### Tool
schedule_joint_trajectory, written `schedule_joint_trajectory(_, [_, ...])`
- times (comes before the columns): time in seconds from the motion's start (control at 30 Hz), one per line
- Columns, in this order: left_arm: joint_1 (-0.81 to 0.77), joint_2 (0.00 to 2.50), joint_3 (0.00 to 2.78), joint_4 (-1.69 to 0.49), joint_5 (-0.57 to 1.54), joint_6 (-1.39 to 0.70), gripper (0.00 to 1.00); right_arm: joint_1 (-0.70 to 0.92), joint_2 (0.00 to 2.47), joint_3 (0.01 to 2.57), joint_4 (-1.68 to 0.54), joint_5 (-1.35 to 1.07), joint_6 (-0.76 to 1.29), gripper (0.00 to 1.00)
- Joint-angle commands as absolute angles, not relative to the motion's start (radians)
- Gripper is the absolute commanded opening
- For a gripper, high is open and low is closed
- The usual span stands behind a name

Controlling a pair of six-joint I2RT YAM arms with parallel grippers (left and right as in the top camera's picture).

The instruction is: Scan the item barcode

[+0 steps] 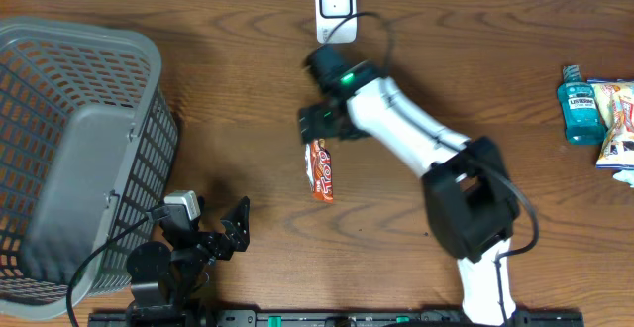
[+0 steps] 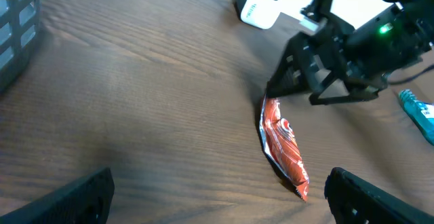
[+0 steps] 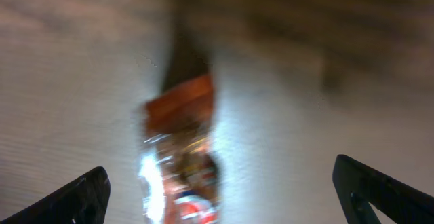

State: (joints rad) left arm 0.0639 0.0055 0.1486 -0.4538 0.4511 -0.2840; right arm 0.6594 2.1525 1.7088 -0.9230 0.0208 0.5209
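Brown wood-grain table, seen from the fixed camera above. Grey basket at the left edge. White scanner at the far edge, centre. Mouthwash bottle and more packets at the right edge.

Item: orange snack packet, flat on the table, mid-table, on the near side of the scanner and apart from it.

Right gripper: jaws spread wide, hanging over the packet's far end. Its wrist view shows the fingers out at either side with the packet lying between them, nothing pinched. Whether a fingertip touches the wrapper, I cannot tell.

Left gripper: jaws spread, empty, at the near edge beside the basket, well apart from the packet.

Progress (judgement): the packet is not gripped and not presented to the scanner. Nothing shows a completed scan. Left to do, as far as visible: grasp, lift, turn the barcode to the scanner window.

Hidden / poor:
- Right wrist view is blurred and washed with glare, so the print is illegible.
- No barcode shows on the upward face in any view; it is possibly underneath.
- Scanner indicator is not readable.
- From above, the gripper partly covers the packet's far end.
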Motion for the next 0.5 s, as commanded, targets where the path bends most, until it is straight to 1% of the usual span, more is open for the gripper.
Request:
schedule_joint_trajectory(0.0, [0.069, 0.004, 0.134, -0.474, 0.463, -0.275, 0.99, 0.734, 2.16, 1.722, -0.902, 0.224, 0.674, 0.99])
schedule_joint_trajectory(0.07, [0.069, 0.004, 0.134, -0.474, 0.463, -0.275, 0.99, 0.768, 2.173, 1.722, -0.873, 0.279, 0.704, 0.99])
schedule_joint_trajectory(0.2, [0.069, 0.004, 0.134, -0.474, 0.463, -0.275, 0.99, 0.799, 2.208, 1.722, -0.852, 0.348, 0.758, 0.95])
schedule_joint_trajectory(0.4, [0.069, 0.004, 0.134, -0.474, 0.463, -0.275, 0.99, 0.799, 2.283, 1.722, -0.829, 0.357, 0.773, 0.9])
schedule_joint_trajectory(0.47, [0.069, 0.004, 0.134, -0.474, 0.463, -0.275, 0.99, 0.8, 2.301, 1.722, -0.841, 0.357, 0.792, 0.86])
